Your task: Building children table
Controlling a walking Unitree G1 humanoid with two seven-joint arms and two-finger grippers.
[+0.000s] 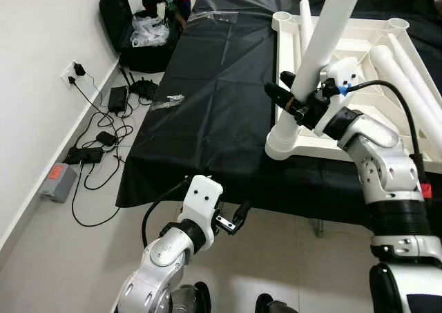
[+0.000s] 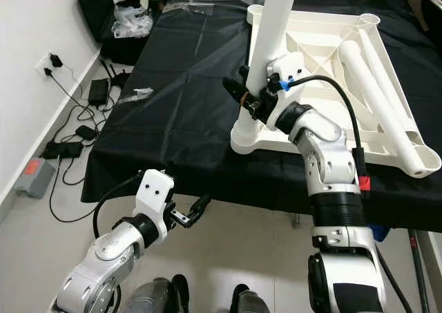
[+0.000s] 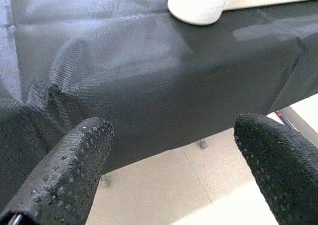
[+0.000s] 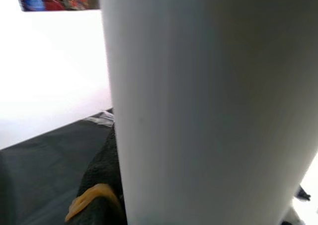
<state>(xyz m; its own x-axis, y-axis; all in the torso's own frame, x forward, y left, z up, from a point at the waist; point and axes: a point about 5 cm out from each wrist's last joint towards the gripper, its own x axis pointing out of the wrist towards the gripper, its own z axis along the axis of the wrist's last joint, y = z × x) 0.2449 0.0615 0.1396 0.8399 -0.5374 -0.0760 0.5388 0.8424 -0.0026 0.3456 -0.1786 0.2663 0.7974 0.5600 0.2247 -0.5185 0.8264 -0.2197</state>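
Note:
The white children's table top (image 1: 282,64) lies upside down on a black cloth (image 1: 207,92). One white leg (image 1: 324,36) stands upright, slightly tilted, in the near-left corner socket (image 1: 286,144). My right gripper (image 1: 290,92) is shut on this leg a little above the socket. In the right wrist view the leg (image 4: 213,106) is pressed against a black finger (image 4: 99,185). Another loose white leg (image 2: 376,85) lies inside the upturned top. My left gripper (image 1: 238,220) hangs open below the table's front edge, holding nothing, its fingers (image 3: 64,175) wide apart.
A small plastic packet (image 1: 169,101) lies on the cloth to the left. On the floor along the left wall are cables and chargers (image 1: 97,147), a grey box (image 1: 59,182) and a black bag (image 1: 138,30). Bare tiled floor lies before the table.

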